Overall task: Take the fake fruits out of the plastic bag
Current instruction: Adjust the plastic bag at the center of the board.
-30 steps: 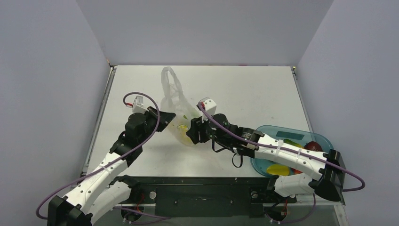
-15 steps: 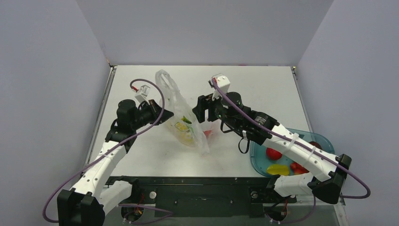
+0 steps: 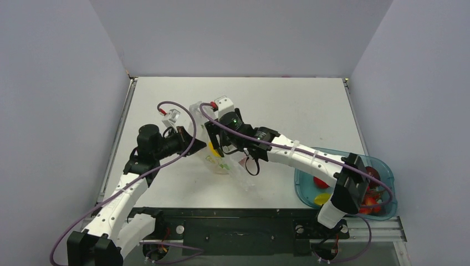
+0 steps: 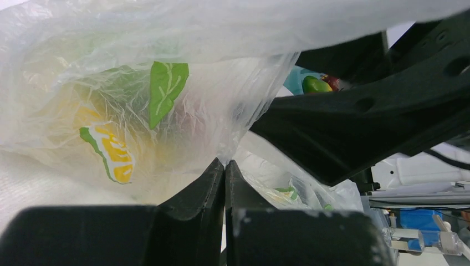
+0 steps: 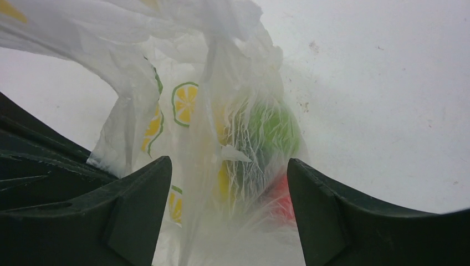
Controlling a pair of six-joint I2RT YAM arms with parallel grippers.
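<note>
The plastic bag is a clear crinkly film printed with lemon slices and green leaves; it stands bunched at the table's middle. My left gripper is shut on the bag's film at its left edge. My right gripper is open over the bag, its fingers on either side of the film. Through the film in the right wrist view show a green fruit, a yellow one and a red one. More fake fruits, red and yellow, lie in the teal tray.
The teal tray sits at the table's front right corner, partly under my right arm. Grey walls close the table on three sides. A black metal frame runs along the near edge.
My right arm has swung left from beside the bag to over it, gripper open. The bag has shifted and slumped. My left gripper keeps its hold on the film.
</note>
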